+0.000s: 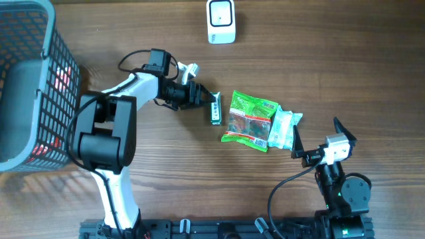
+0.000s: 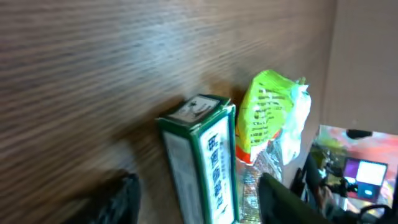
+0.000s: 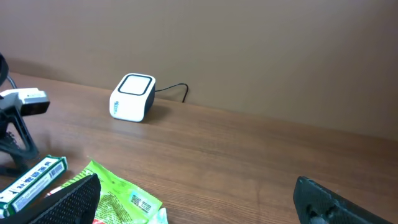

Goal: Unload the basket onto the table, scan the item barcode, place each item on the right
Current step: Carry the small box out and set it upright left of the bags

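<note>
Lying flat, the slim green box [image 2: 208, 165] shows white lettering.

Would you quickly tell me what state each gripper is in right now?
Left gripper: open around the green box, not gripping it.
Right gripper: open, holding nothing.

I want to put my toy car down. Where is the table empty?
Bare wood lies to the right of the scanner, above the snack bag, and along the near edge below the bag. The middle is crowded: green box, bag, left gripper, right gripper.
</note>
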You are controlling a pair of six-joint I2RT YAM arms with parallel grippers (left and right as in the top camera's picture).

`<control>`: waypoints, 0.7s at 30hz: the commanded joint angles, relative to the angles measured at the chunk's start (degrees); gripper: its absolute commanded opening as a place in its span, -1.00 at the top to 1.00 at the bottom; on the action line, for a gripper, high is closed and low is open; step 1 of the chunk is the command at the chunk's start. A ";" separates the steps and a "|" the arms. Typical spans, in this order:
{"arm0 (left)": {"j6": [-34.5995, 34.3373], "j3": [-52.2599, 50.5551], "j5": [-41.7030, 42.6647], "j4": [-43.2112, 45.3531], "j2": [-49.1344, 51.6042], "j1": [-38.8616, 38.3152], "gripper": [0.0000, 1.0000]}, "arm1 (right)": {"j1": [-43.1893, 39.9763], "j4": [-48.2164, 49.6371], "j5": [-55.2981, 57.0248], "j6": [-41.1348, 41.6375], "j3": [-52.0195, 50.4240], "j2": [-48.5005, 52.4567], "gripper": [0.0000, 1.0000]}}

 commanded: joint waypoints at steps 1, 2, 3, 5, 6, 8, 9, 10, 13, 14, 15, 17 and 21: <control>-3.02 0.87 -7.28 -0.81 -6.82 2.40 -0.33 | -0.17 0.15 0.52 -0.28 -0.07 -0.22 -1.00; -3.43 0.87 -8.20 -0.96 -8.76 2.40 -0.33 | -0.17 0.15 0.52 -0.28 -0.07 -0.22 -1.00; -4.48 0.87 -9.86 -1.36 -11.34 2.12 -0.30 | -0.17 0.15 0.52 -0.28 -0.07 -0.22 -0.99; -7.28 0.87 -14.47 -2.60 -15.37 0.50 -0.15 | -0.17 0.15 0.52 -0.26 -0.07 -0.22 -1.00; -7.80 0.87 -16.39 -3.19 -16.46 -0.52 0.04 | -0.17 0.15 0.52 -0.26 -0.07 -0.22 -1.00; -7.87 0.87 -19.28 -4.09 -17.25 -3.63 0.35 | -0.17 0.15 0.52 -0.28 -0.07 -0.22 -1.00; -8.96 0.83 -20.96 -4.33 -17.14 -5.05 0.48 | -0.17 0.15 0.52 -0.28 -0.07 -0.22 -1.00; -11.52 0.59 -24.79 -4.52 -16.41 -7.43 0.65 | -0.17 0.15 0.52 -0.26 -0.07 -0.22 -0.99; -18.38 0.02 -36.59 -5.14 -13.33 -13.14 0.89 | -0.17 0.15 0.52 -0.26 -0.07 -0.22 -0.99; -19.28 0.02 -38.29 -5.44 -12.61 -14.05 0.92 | -0.17 0.15 0.52 -0.28 -0.07 -0.22 -1.00; -19.58 0.02 -39.76 -5.73 -11.47 -15.04 0.92 | -0.17 0.15 0.52 -0.28 -0.07 -0.22 -0.99; -19.61 0.02 -39.78 -5.66 -10.45 -15.32 0.92 | -0.17 0.15 0.52 -0.28 -0.07 -0.22 -0.99; -19.54 0.02 -39.78 -5.70 -9.11 -15.32 0.91 | -0.17 0.15 0.52 -0.28 -0.07 -0.22 -0.99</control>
